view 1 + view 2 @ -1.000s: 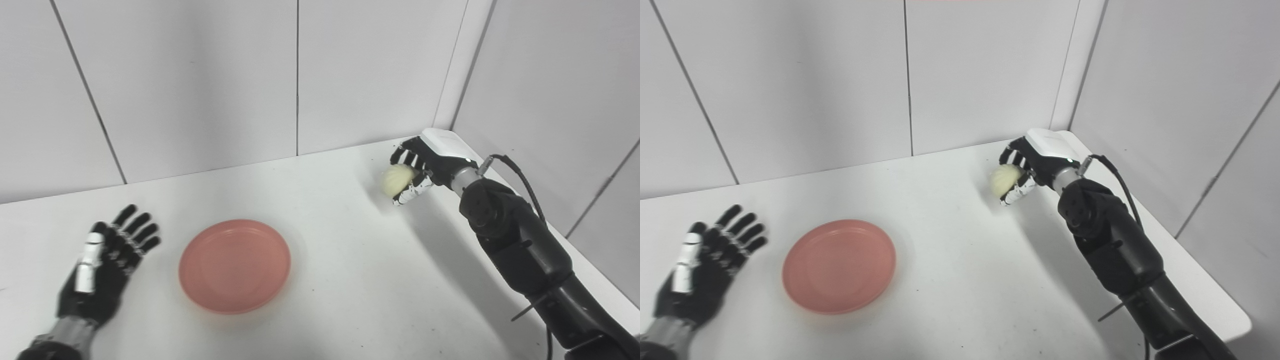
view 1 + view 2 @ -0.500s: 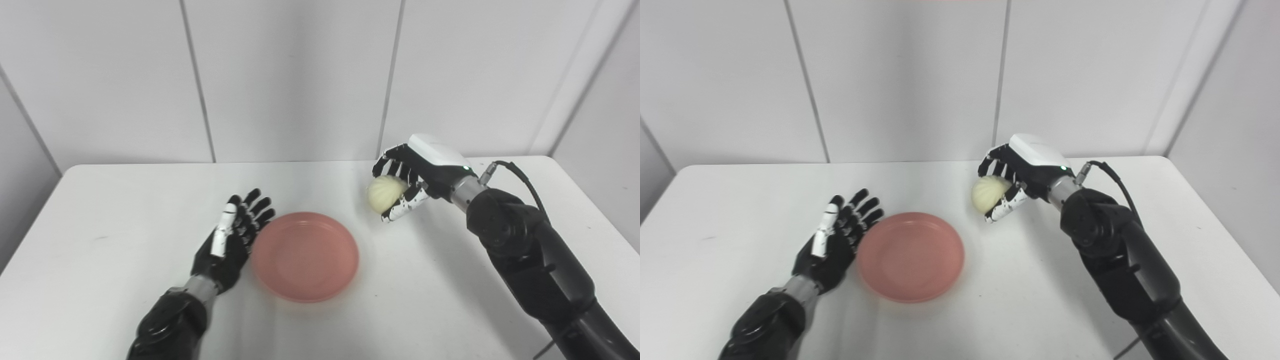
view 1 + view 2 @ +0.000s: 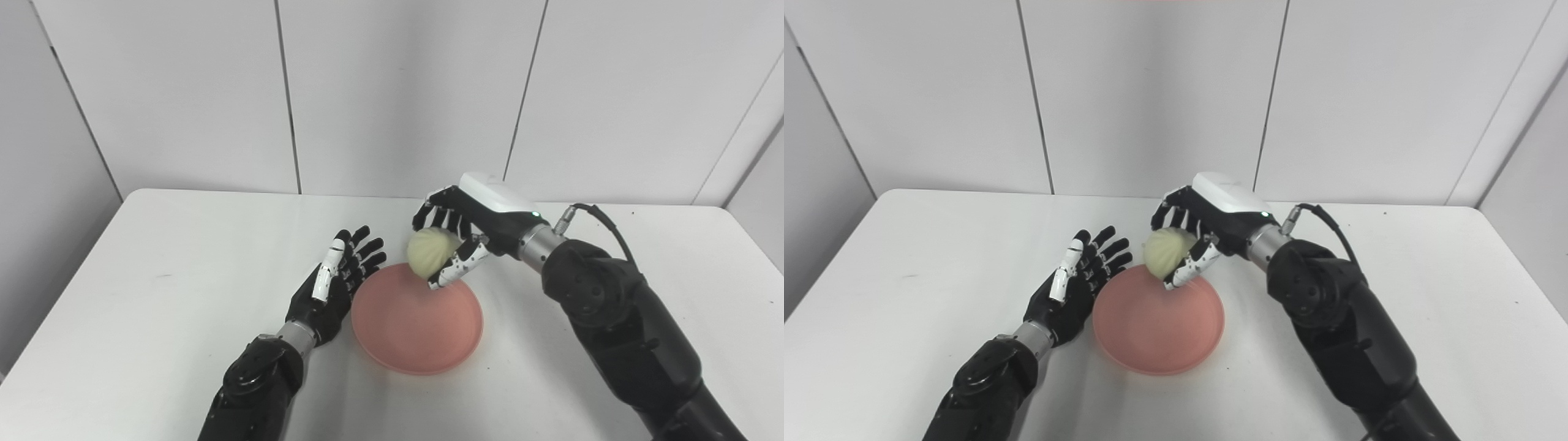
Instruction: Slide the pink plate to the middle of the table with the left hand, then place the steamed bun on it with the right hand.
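The pink plate (image 3: pixel 422 327) lies near the middle of the white table (image 3: pixel 153 294). My left hand (image 3: pixel 334 288) is open, fingers spread, resting against the plate's left rim. My right hand (image 3: pixel 465 229) is shut on the pale steamed bun (image 3: pixel 430 252) and holds it in the air over the plate's far rim. The same shows in the right eye view: the plate (image 3: pixel 1151 327), the bun (image 3: pixel 1167 252), the left hand (image 3: pixel 1075 286) and the right hand (image 3: pixel 1206 223).
White panelled walls stand behind the table and at both sides. The table's left edge (image 3: pixel 67 269) and right corner (image 3: pixel 735 211) are in view. A cable (image 3: pixel 603 217) runs along my right forearm.
The camera has swung, so the whole picture shifted. My right hand has carried the bun left, from beside the plate to over its far rim. The left hand stays at the plate's left rim.
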You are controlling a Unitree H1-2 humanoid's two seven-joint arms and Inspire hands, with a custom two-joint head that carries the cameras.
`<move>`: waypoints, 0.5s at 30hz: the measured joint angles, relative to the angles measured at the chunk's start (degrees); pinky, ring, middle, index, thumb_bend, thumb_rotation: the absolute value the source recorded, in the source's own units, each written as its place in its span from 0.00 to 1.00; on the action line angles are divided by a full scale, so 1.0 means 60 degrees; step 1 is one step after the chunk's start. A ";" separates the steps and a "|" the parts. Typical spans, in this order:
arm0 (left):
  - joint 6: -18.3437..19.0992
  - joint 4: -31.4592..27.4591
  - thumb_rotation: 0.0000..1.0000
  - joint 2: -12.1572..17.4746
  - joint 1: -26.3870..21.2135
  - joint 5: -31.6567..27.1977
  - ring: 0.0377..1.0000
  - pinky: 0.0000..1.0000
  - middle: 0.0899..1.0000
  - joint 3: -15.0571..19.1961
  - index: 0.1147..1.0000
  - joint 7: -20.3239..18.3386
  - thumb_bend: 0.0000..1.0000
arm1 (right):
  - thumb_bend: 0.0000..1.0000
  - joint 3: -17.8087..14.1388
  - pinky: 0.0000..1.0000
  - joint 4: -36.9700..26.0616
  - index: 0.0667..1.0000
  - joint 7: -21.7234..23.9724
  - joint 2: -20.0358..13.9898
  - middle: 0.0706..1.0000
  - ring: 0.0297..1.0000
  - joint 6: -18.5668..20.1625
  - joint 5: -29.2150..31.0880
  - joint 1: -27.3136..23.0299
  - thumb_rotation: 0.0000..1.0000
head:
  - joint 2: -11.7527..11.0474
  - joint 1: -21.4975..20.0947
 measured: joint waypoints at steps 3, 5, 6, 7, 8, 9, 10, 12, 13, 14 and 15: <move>0.0009 -0.0019 1.00 -0.0006 0.0002 0.0023 0.93 0.97 0.93 -0.0018 0.95 0.0032 0.48 | 0.50 0.0194 0.32 0.0360 0.54 -0.0011 0.0172 0.43 0.34 -0.0049 -0.0016 0.0005 0.00 | 0.0044 -0.0015; 0.0027 -0.0044 1.00 -0.0018 0.0002 0.0027 0.93 0.96 0.93 -0.0031 0.95 0.0072 0.48 | 0.50 0.0283 0.34 0.0593 0.54 -0.0035 0.0248 0.44 0.35 -0.0110 -0.0018 0.0018 0.00 | 0.0103 -0.0044; 0.0056 -0.0069 1.00 -0.0020 0.0005 0.0027 0.93 0.96 0.93 -0.0032 0.95 0.0104 0.48 | 0.50 0.0320 0.35 0.0693 0.54 -0.0102 0.0291 0.45 0.35 -0.0190 -0.0016 0.0021 0.00 | 0.0132 -0.0073; 0.0122 -0.0097 1.00 -0.0019 0.0004 0.0028 0.93 0.96 0.93 -0.0031 0.94 0.0130 0.48 | 0.50 0.0339 0.35 0.0819 0.54 -0.0135 0.0333 0.45 0.35 -0.0310 -0.0020 0.0024 0.00 | 0.0190 -0.0073; 0.0198 -0.0120 1.00 -0.0019 0.0000 0.0028 0.93 0.96 0.92 -0.0032 0.94 0.0138 0.48 | 0.50 0.0397 0.34 0.0910 0.53 -0.0172 0.0361 0.44 0.34 -0.0388 -0.0041 0.0030 0.00 | 0.0190 -0.0073; 0.0238 -0.0136 1.00 -0.0019 -0.0002 0.0028 0.92 0.96 0.92 -0.0033 0.94 0.0140 0.47 | 0.51 0.0464 0.34 0.0988 0.53 -0.0184 0.0389 0.43 0.34 -0.0478 -0.0056 0.0039 0.00 | 0.0263 -0.0073; 0.0269 -0.0153 1.00 -0.0019 -0.0001 0.0028 0.92 0.96 0.92 -0.0033 0.94 0.0144 0.47 | 0.51 0.0545 0.34 0.1114 0.53 -0.0195 0.0417 0.43 0.34 -0.0542 -0.0081 0.0044 0.00 | 0.0264 -0.0073; 0.0309 -0.0194 1.00 -0.0020 0.0005 0.0028 0.92 0.96 0.92 -0.0029 0.94 0.0149 0.48 | 0.51 0.0674 0.32 0.1188 0.53 -0.0193 0.0437 0.42 0.34 -0.0597 -0.0158 0.0102 0.00 | 0.0337 -0.0088; 0.0345 -0.0223 1.00 -0.0022 0.0010 0.0028 0.92 0.96 0.92 -0.0026 0.94 0.0156 0.48 | 0.51 0.0725 0.32 0.1190 0.49 -0.0180 0.0445 0.44 0.37 -0.0605 -0.0176 0.0131 0.00 | 0.0337 -0.0088; 0.0403 -0.0258 1.00 -0.0022 0.0012 0.0028 0.92 0.96 0.92 -0.0018 0.94 0.0180 0.48 | 0.51 0.0770 0.31 0.1192 0.47 -0.0165 0.0451 0.46 0.38 -0.0605 -0.0215 0.0143 0.00 | 0.0351 -0.0102; 0.0467 -0.0298 1.00 -0.0022 0.0014 0.0028 0.92 0.96 0.92 -0.0013 0.94 0.0211 0.48 | 0.52 0.0821 0.31 0.1193 0.46 -0.0141 0.0452 0.46 0.39 -0.0605 -0.0301 0.0144 0.00 | 0.0381 -0.0117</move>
